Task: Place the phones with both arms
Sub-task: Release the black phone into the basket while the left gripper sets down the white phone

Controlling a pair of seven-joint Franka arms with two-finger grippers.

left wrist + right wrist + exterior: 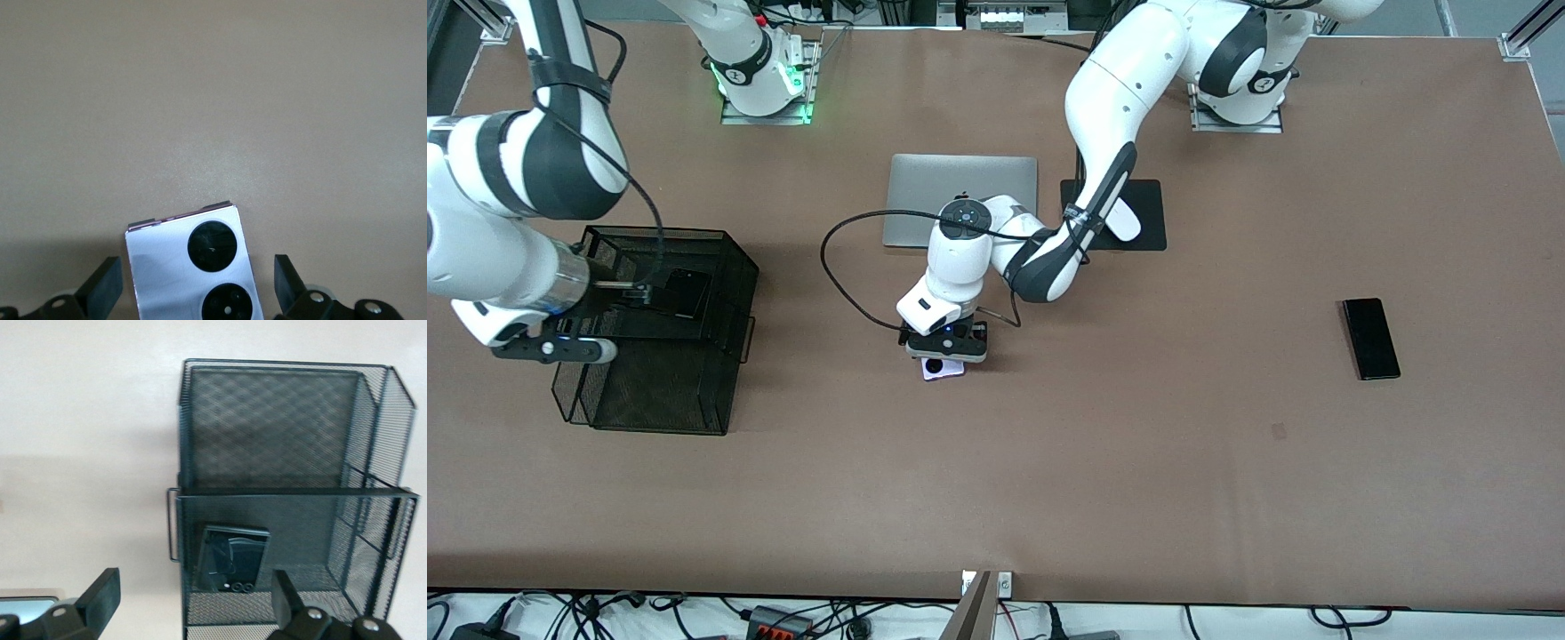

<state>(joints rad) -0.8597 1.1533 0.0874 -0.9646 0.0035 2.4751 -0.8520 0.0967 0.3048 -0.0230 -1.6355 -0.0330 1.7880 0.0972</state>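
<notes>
Left claw (pixel 946 354) gapes around the lilac phone (pixel 943 369); right claw (pixel 193 603) gapes over the mesh basket (pixel 720 258); clamping seems next

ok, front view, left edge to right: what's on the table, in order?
Mesh rack with the folded black phone in it → lilac phone under the left gripper → black mat → slim black phone.

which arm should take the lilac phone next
Left. Its open tool already straddles the lilac phone on the table, while the right tool is over the mesh basket.
</notes>
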